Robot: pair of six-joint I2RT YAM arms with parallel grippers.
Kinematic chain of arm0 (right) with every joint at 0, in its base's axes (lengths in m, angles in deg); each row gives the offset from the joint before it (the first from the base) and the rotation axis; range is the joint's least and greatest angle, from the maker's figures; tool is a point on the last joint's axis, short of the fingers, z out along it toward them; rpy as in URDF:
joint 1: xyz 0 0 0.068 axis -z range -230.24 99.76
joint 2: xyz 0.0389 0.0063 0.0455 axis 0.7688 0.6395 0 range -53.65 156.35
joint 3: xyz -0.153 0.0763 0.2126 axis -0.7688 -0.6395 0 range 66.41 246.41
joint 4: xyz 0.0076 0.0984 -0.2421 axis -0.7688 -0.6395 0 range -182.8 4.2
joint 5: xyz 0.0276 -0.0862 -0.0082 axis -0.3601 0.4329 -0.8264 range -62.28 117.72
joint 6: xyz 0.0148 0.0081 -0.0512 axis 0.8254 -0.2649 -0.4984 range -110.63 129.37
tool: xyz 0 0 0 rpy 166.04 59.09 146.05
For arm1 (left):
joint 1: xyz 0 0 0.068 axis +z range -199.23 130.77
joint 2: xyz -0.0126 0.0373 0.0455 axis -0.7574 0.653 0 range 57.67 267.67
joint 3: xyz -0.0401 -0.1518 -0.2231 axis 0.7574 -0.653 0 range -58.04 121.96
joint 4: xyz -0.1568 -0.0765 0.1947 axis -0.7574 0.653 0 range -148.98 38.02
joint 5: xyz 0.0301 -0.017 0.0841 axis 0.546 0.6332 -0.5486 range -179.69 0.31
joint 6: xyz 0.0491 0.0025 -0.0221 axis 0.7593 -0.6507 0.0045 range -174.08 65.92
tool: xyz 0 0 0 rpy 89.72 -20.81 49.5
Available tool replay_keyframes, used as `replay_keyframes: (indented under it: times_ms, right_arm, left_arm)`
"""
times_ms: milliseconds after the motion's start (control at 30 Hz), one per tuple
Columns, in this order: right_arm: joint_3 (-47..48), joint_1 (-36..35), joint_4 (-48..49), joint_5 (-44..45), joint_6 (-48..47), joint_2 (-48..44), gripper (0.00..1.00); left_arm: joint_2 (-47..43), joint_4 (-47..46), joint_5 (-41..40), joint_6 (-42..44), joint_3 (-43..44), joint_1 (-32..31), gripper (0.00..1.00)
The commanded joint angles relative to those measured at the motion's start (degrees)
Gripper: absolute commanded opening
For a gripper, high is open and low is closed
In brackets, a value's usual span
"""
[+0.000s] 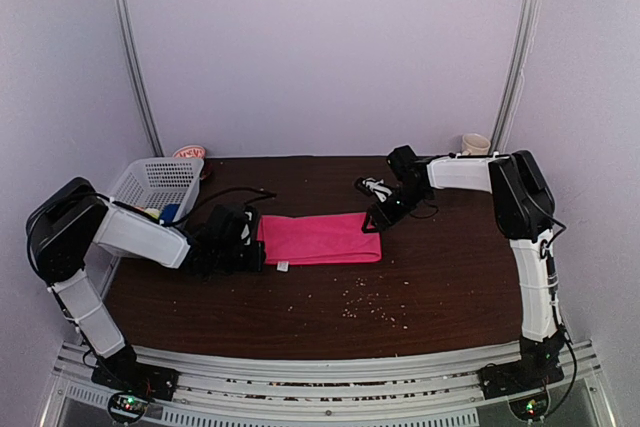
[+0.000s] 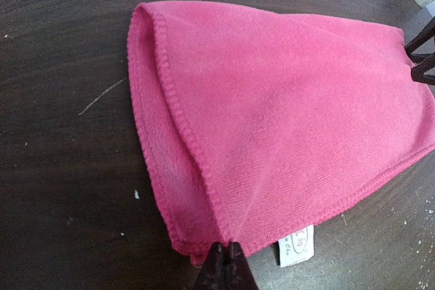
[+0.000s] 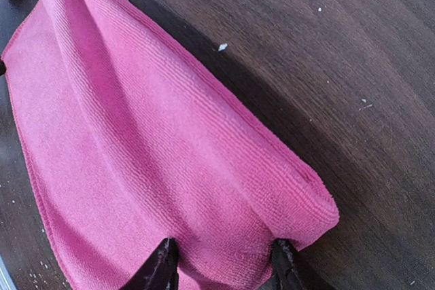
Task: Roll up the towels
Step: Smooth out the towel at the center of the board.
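A bright pink towel lies folded into a long band across the middle of the dark wooden table. My left gripper is shut on the hem at the towel's left end, and in the left wrist view the closed tips pinch the edge beside a white label. My right gripper is at the towel's right end. Its fingers stand apart, open, with their tips resting on the cloth near the folded corner.
A white lattice basket with small coloured items stands at the back left, close behind the left arm. A cream mug sits at the back right. Pale crumbs are scattered in front of the towel.
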Motion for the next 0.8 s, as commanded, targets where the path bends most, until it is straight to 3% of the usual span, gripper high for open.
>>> replay_keyframes:
  times_ms: [0,333,667,767]
  right_arm:
    - [-0.06,-0.71,-2.15,3.38,-0.59,2.65,0.48]
    - [0.53,-0.71,-3.39,3.06,-1.83,1.60,0.48]
    - [1.12,-0.89,-5.73,-0.19,-4.22,-1.07,0.51]
    - [1.56,-1.00,-6.32,-1.95,-4.71,-2.26,0.52]
  left_arm:
    - [-1.51,1.39,-1.10,-0.53,-0.89,-0.09,0.00]
    - [-1.21,1.02,-0.71,-1.91,-2.50,-0.06,0.00]
    - [-4.99,2.24,-6.00,-0.52,0.50,0.01,0.46]
    - [-7.70,3.46,-9.24,1.58,2.32,0.12,0.50]
